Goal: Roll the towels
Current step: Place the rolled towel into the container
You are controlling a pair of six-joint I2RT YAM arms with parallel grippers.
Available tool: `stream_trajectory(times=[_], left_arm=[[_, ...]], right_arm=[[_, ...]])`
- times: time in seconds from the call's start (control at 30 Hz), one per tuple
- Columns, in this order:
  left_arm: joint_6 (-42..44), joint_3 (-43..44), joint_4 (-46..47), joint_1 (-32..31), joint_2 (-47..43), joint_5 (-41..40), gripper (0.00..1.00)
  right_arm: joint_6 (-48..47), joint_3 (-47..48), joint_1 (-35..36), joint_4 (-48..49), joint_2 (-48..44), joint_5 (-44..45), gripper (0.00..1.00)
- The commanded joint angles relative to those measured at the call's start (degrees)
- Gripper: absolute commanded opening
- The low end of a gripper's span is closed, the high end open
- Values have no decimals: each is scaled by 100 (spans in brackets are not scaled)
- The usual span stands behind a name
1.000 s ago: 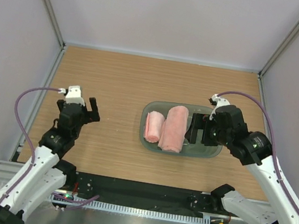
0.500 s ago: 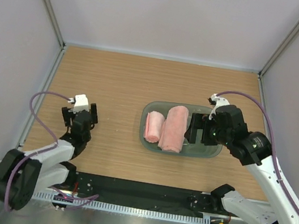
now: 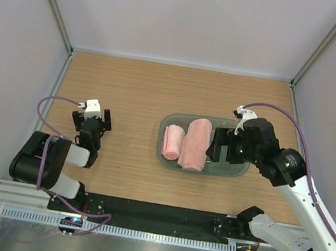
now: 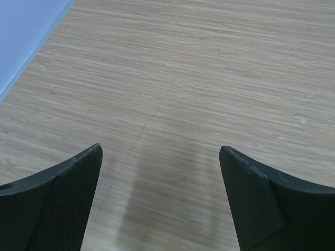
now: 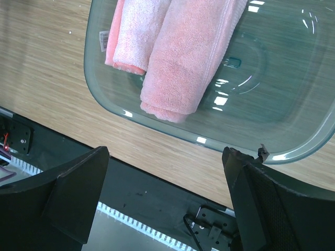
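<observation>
Live from the bench: my left arm (image 3: 76, 154) and right arm (image 3: 312, 207) showed white shells with black joints. A purple cable (image 3: 273, 106) looped off each wrist. My fingers (image 4: 57, 204) were black, blunt wedges, one finely textured. Small white caps (image 3: 92, 108) topped both wrists.

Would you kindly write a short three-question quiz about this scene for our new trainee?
1. True or false: both towels lie inside the tray.
2. Pick one. The right tool is: A) shut on a towel; B) open, over the tray; C) resting on the bare wood left of the tray.
3. Fill in the blank: the left tool is open and holds ____.
Key: 1 true; 2 B; 3 nothing.
</observation>
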Motion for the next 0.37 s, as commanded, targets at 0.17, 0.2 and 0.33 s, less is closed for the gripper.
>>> stream_trajectory(times=[0.17,0.2,0.33], left_arm=[[-144,425,619,273,453,571,100],[-153,433,611,273,444,580,100],[-162,433,594,282,418,571,100]], right_arm=[[-6,-54,28,236,29,-69,98],[12,-80,28,271,46,-148,98],[-5,-151,28,377,134,-272,97]])
